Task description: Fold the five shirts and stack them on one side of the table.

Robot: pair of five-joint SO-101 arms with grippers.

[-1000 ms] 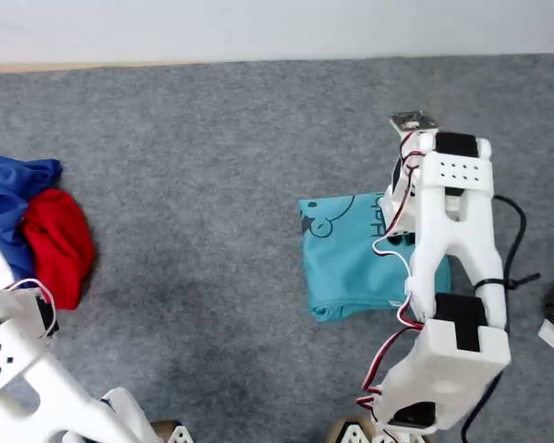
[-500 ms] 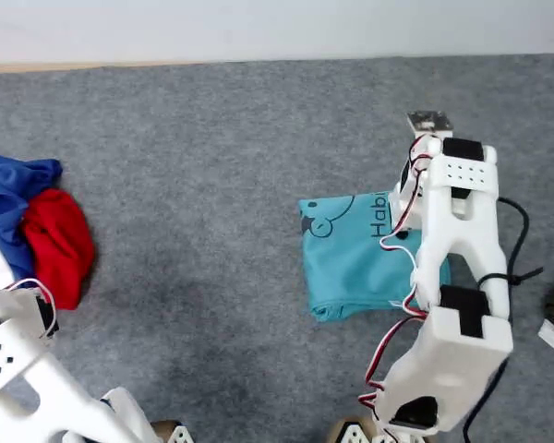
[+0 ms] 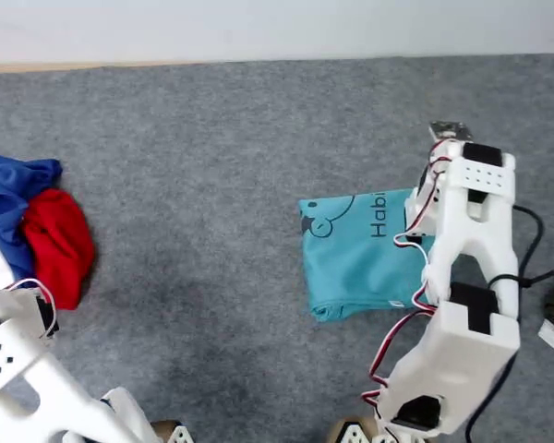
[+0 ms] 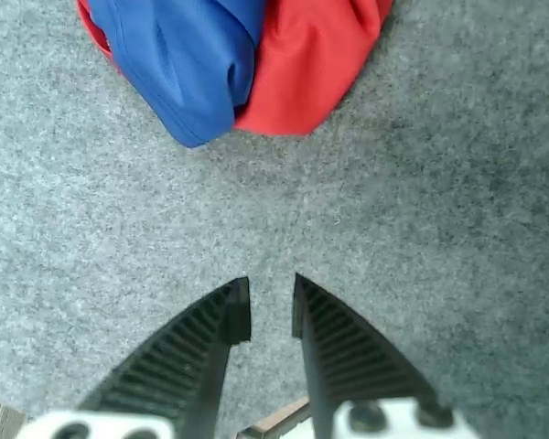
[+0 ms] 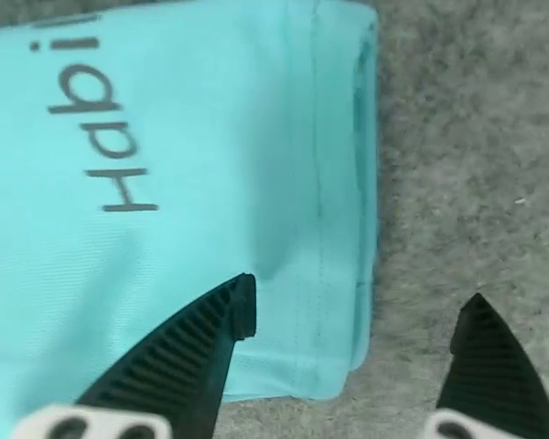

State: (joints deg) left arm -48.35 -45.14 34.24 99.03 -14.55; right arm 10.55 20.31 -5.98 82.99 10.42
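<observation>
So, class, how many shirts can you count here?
At least 4: a folded teal shirt right of centre, a blue shirt and a red shirt bunched at the left edge, and a dark olive one at the right edge. Others may be hidden.

The right arm overlaps the teal shirt; well apart, a red shirt touches a blue shirt.

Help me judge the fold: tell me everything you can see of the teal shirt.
The teal shirt looks like thin, smooth knit, folded into a rough rectangle and lying flat on the grey carpeted table. Dark lettering and a line drawing show on its top face. A stitched hem runs along one folded edge, where layers show. In the high view an arm covers one side of it. The open right gripper straddles the hemmed edge, one finger over cloth, one over carpet; contact is unclear.
</observation>
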